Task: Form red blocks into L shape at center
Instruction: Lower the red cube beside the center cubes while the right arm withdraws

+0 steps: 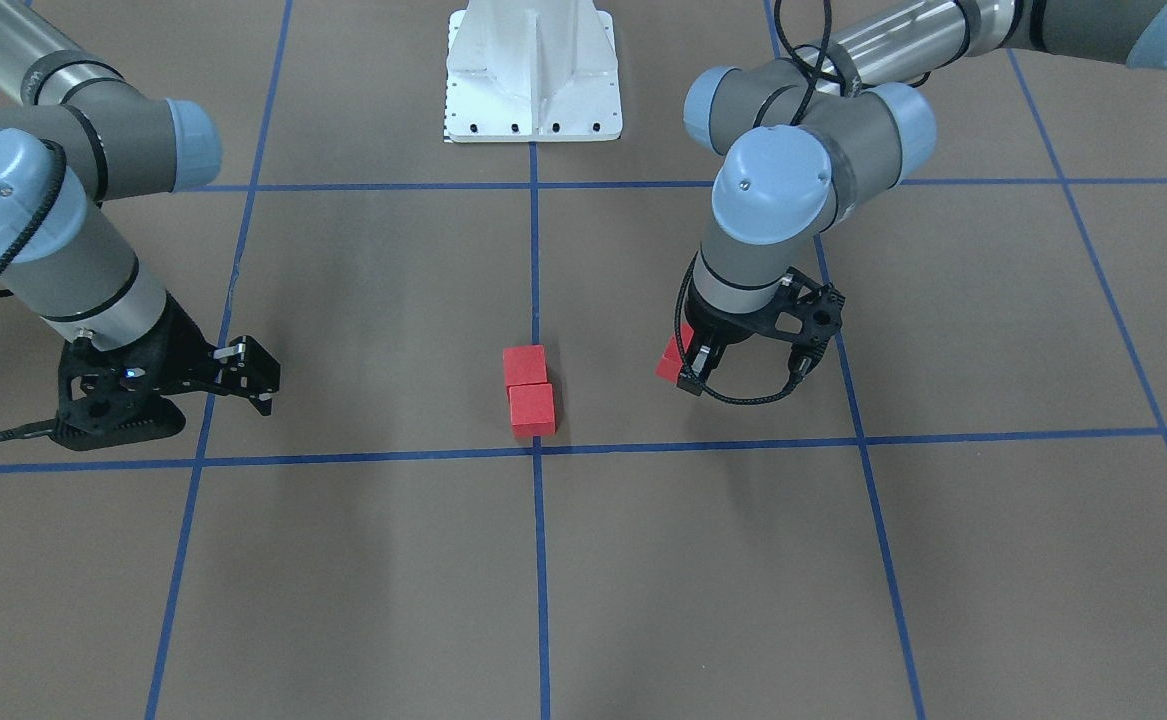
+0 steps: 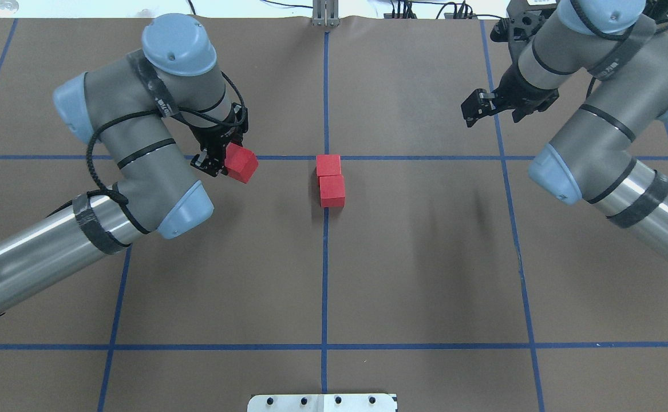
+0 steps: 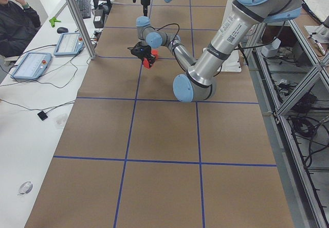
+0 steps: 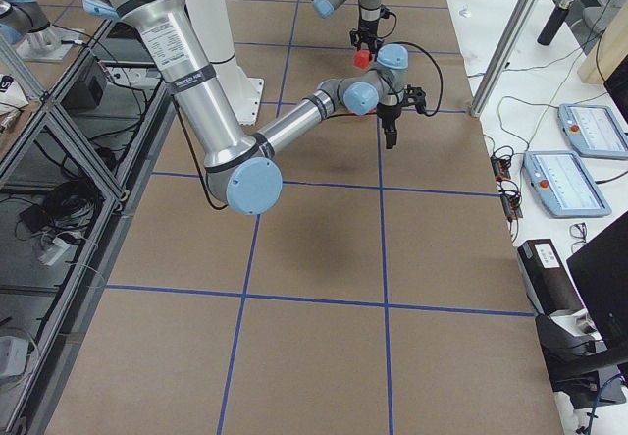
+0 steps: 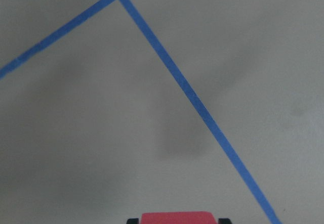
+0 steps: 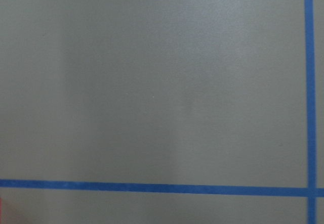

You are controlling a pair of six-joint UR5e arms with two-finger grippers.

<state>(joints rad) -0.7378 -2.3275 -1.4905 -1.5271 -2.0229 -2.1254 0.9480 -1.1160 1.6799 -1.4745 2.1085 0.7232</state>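
Note:
Two red blocks (image 2: 328, 165) (image 2: 332, 190) lie touching in a short row on the robot's side of the center (image 2: 326, 157), the crossing of two blue tape lines. They also show in the front view (image 1: 525, 365) (image 1: 532, 408). My left gripper (image 2: 226, 163) is shut on the third red block (image 2: 242, 164) and holds it off the surface, to the left of the row. The left wrist view shows this block (image 5: 177, 217) between the fingers. My right gripper (image 2: 475, 110) is open and empty, far to the right of the row.
The brown surface (image 2: 425, 257) carries a grid of blue tape lines. The robot's white base (image 1: 533, 70) stands at the table's near edge. An operator (image 3: 15, 17) sits beside a side table with tablets and cables.

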